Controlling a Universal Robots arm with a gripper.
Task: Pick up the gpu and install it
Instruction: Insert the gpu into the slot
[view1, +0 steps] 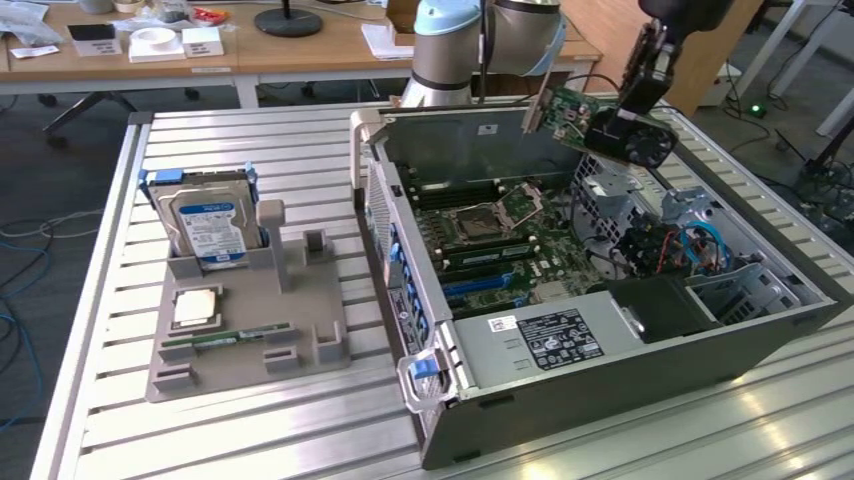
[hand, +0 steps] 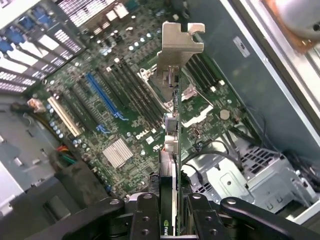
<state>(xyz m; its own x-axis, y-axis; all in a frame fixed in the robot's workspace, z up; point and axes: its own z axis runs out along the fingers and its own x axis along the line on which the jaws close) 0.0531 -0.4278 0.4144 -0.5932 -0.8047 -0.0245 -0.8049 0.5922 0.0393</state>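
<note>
Hanging above the open grey metal computer case (view1: 601, 370) in the exterior view, the black pincer (view1: 630, 108) is clamped on the gpu (view1: 574, 108), a thin flat card with a green circuit board and a black fan shroud. The card is held tilted and clear of the case, over its far corner at the exterior view's right, above the green motherboard (view1: 494, 235). The case lies on its side on the slatted aluminium table (view1: 240, 430). At the exterior view's left, well apart from the case, a grey plastic parts holder (view1: 307, 330) carries an upright silver hard drive with a blue label (view1: 207, 225) and a narrow green RAM stick (view1: 244, 336) lying flat. In the wrist view, the black fingers (hand: 145, 215) of the pincer (hand: 172, 220) grip the gpu (hand: 172, 145) from both sides, and the card is seen edge-on; its pale metal end bracket (hand: 180, 42) is at the end away from the pincer. Beneath the card lie the motherboard (hand: 120, 110), a long blue expansion slot (hand: 102, 95) and a square silver heat sink (hand: 117, 152).
</note>
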